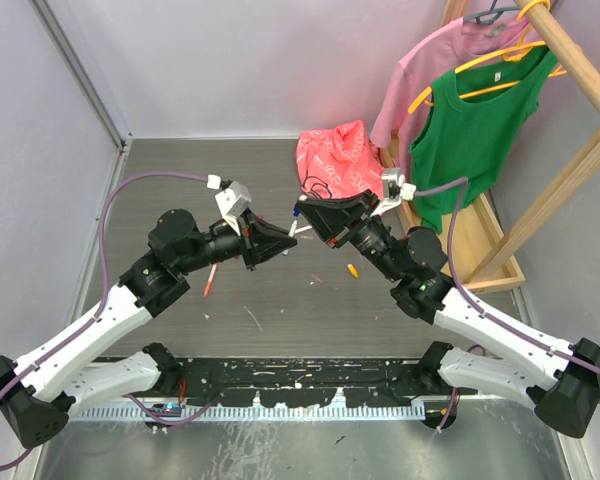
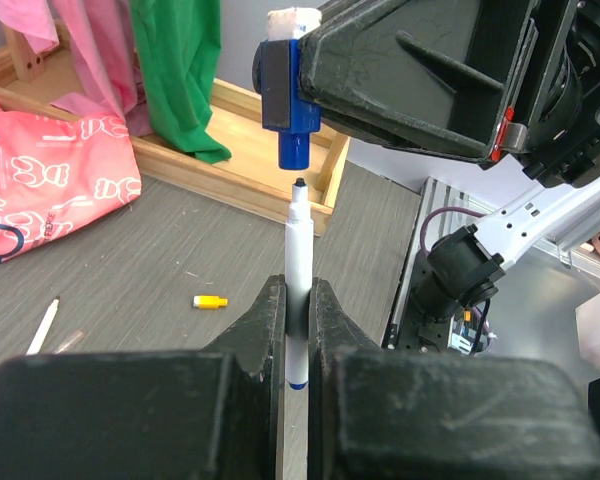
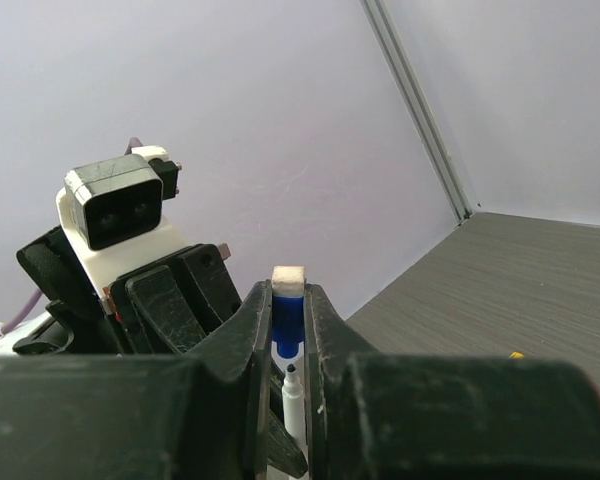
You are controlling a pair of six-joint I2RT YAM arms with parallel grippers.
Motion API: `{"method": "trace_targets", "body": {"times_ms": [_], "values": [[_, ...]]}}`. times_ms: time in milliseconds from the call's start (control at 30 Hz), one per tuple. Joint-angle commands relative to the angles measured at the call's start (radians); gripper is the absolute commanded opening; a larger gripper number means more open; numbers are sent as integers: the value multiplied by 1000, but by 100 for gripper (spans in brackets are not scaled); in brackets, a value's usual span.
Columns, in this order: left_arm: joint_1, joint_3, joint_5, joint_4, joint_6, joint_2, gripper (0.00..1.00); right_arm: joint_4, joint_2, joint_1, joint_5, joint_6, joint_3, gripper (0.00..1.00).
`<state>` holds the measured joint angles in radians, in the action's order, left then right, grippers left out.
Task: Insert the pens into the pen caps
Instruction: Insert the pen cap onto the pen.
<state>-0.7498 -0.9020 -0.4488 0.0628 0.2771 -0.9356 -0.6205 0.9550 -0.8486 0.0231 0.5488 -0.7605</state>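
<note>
White marker pen with a black tip and a blue end, upright in the left wrist view, gripped around its lower barrel by the left fingers, closed narrow on it. Held in the air over the middle of the dark grey wood-grain table, a little toward the far edge. Tip aimed at the open mouth of a stubby blue pen cap with a white top, roughly in line and just short of it, a thin gap showing between the two. Blue pen cap pinched between the right fingers, likewise nearly shut, with all of it, from its white top to its blue open end, showing between them in the right wrist view.

Around the held pair:
- Small yellow pen cap on its side on the table, right of the middle, near the right arm and well apart from the pair.
- Thin white pen flat on the table, left of the yellow pen cap, near the middle.
- Orange-red pen on the left half, just beside the left arm.
- Pink bag with a white print, slumped at the far edge right of the middle, close behind the right fingers.
- Wooden rack along the right edge, with a pink shirt and a green tank top hanging from it.
</note>
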Motion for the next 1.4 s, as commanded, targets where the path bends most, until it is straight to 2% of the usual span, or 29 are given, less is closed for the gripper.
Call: {"method": "trace_targets", "body": {"times_ms": [0, 1367], "values": [[7, -12, -2, 47, 7, 19, 0, -57, -28, 3, -10, 10, -53, 0], [20, -8, 5, 51, 7, 30, 0, 32, 8, 3, 38, 28, -41, 0]]}}
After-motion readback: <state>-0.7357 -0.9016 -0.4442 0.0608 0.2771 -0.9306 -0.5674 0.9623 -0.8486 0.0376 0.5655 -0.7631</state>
